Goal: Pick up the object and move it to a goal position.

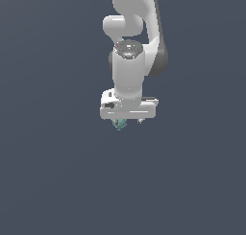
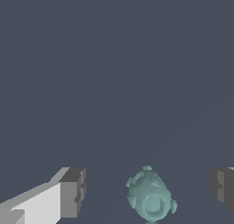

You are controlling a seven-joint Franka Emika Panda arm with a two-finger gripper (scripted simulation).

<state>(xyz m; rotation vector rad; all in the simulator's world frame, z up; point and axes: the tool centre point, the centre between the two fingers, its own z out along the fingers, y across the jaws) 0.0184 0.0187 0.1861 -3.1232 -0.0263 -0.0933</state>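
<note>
between the wide-spread fingers (image 2: 73, 193) of the end effector (image 2: 146, 193), which grips nothing, the object (image 2: 150, 198) sits clear of both pads, so centring it in the gap before squeezing evenly looks the best way to grasp.

The background (image 1: 53, 171) was a single flat field of dark slate blue-grey that filled the exterior view from edge to edge. No seam separated floor from wall, so the two could not be told apart. The tone was marginally lighter toward the lower part of that view. The wrist view showed the same uniform dark blue-grey surface (image 2: 114, 72), evenly lit, with only a faint diagonal change of shade across it.
</note>
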